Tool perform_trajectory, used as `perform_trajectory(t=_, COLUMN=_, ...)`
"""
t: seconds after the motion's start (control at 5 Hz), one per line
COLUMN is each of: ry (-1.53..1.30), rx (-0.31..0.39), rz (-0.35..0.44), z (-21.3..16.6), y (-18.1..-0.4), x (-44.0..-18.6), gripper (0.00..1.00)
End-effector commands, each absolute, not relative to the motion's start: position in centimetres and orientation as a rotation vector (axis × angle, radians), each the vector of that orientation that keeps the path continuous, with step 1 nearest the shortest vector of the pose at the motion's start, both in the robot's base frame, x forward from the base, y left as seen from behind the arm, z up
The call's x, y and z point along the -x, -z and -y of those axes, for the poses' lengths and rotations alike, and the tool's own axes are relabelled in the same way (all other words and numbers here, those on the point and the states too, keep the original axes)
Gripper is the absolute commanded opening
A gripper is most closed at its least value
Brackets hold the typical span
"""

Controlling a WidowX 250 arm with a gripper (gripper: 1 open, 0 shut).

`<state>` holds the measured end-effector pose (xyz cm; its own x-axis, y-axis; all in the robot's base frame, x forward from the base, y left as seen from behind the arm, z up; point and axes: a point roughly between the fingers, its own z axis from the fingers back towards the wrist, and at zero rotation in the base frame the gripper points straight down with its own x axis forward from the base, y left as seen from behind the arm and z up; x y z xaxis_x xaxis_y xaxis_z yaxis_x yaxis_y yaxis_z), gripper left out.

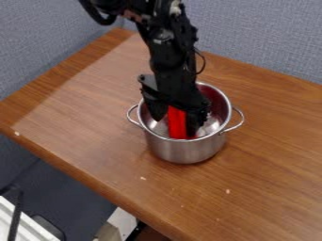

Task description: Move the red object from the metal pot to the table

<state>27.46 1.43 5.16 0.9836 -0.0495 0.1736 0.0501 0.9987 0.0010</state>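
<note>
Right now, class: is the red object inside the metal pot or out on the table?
Inside. The red object leans within the metal pot, its upper end between the open gripper fingers; none of it touches the table.

Metal pot (189, 141): polished stainless steel, reflective. Red object (184, 122): matt, smooth, plain red. Desk (75, 104): brown wood-grain, smooth satin finish. Far wall (51, 28): grey, rough-textured.
</note>
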Motion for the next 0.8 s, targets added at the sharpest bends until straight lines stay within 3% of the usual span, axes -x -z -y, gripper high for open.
perform_trajectory(t=0.0, ry=0.035, rx=0.007, rz=0.191, z=-1.7, y=-5.3, x=-27.8, gripper=1.00)
perform_trajectory(t=0.2, ry=0.035, rx=0.011, rz=0.187, z=-1.8, y=-4.9, x=-27.8, gripper=0.00)
perform_trajectory(t=0.6, ry=0.028, rx=-0.003, rz=0.197, z=-1.8, y=-6.1, x=-27.5, gripper=0.00)
